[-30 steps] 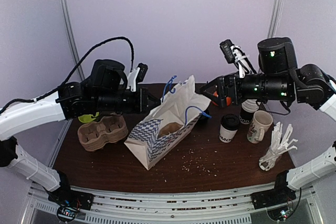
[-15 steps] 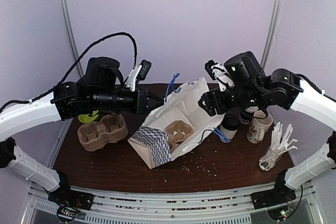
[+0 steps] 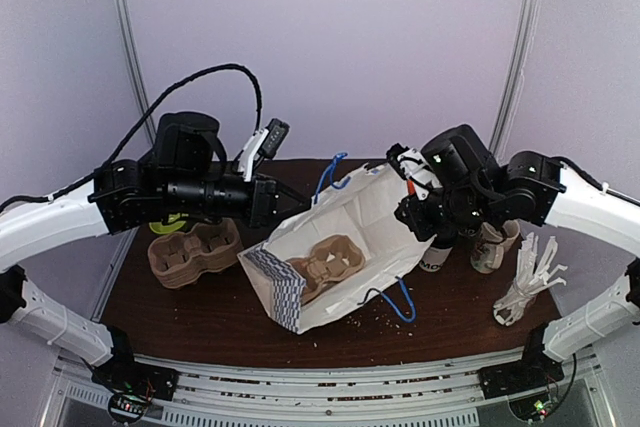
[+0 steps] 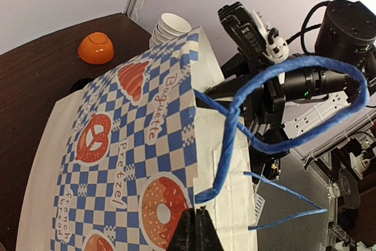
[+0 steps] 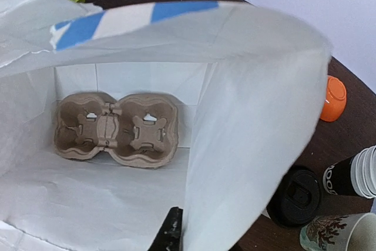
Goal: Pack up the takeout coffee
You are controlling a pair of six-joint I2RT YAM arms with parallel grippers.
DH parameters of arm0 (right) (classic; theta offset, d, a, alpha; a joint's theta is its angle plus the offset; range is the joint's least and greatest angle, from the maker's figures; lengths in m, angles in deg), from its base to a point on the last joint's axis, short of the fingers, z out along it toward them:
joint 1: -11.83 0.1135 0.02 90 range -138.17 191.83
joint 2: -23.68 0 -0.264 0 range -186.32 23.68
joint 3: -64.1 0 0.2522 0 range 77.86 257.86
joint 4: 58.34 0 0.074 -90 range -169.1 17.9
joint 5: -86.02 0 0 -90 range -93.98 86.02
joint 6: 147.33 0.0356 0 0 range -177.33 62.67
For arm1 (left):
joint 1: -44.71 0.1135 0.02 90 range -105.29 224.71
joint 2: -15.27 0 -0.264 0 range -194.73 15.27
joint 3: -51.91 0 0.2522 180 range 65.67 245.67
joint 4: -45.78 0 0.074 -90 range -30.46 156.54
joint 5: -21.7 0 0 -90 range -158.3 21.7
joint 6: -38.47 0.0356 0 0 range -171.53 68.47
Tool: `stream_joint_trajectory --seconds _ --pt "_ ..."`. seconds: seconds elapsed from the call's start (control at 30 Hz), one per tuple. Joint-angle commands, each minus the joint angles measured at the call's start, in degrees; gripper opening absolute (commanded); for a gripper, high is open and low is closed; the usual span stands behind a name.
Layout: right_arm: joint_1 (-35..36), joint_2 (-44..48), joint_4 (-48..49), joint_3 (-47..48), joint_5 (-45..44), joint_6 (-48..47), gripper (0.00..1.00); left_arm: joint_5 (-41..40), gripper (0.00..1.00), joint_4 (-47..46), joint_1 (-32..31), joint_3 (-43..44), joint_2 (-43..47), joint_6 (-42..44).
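The takeout coffee stands right of the bag, a white cup with black print, mostly hidden under my right arm; its black lid shows in the right wrist view. A white paper bag with blue checks lies tilted, mouth wide, with a brown cup carrier inside it. My left gripper is shut on the bag's left rim, just below a blue handle. My right gripper is closing on the bag's right wall; one finger shows inside and the other is hidden behind the paper.
A second cup carrier and a green bowl sit at the left. Near the coffee stand a printed mug, a stack of paper cups and an orange bowl. White plastic cutlery lies at the right edge.
My right arm swung down to the bag's right rim and its jaws began to close on it. The bag's mouth spread wider, and the carrier inside came into view.
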State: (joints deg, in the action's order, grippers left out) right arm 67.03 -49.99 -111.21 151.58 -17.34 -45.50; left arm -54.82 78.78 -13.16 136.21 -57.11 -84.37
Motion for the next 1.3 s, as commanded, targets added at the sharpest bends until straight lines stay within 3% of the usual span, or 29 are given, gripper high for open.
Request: stream_joint_trajectory --seconds 0.0,0.13,0.6,0.67,0.83,0.93,1.1,1.27 --pt "-0.05 5.49 2.54 -3.61 4.53 -2.58 0.09 3.47 0.00 -3.97 -0.57 -2.14 2.34 2.77" --pt "1.04 7.88 3.68 -6.20 6.12 -3.41 0.00 5.25 0.00 -3.83 -0.80 -4.19 3.21 4.68" --pt "8.46 16.67 6.19 -17.11 5.55 -5.54 0.02 11.80 0.00 -5.58 -3.06 -4.98 5.64 6.56" --pt "8.78 17.70 6.81 -18.25 5.74 -5.23 0.07 12.24 0.00 -6.12 -3.65 -4.73 5.97 6.56" --pt "9.55 19.40 7.71 -21.12 9.30 -3.29 0.35 12.97 0.00 -6.12 -5.64 -5.81 5.89 6.58" --pt "10.92 20.36 7.37 -21.57 9.35 -1.97 0.45 12.94 0.00 -6.11 -6.79 -6.47 5.77 6.02" --pt "11.98 21.40 6.40 -20.83 10.71 -0.59 0.56 12.68 0.00 -5.09 -8.86 -6.23 5.30 6.15" --pt "12.90 21.67 4.70 -20.01 13.63 1.34 0.59 11.32 0.00 -2.38 -12.09 -6.21 4.07 6.99"
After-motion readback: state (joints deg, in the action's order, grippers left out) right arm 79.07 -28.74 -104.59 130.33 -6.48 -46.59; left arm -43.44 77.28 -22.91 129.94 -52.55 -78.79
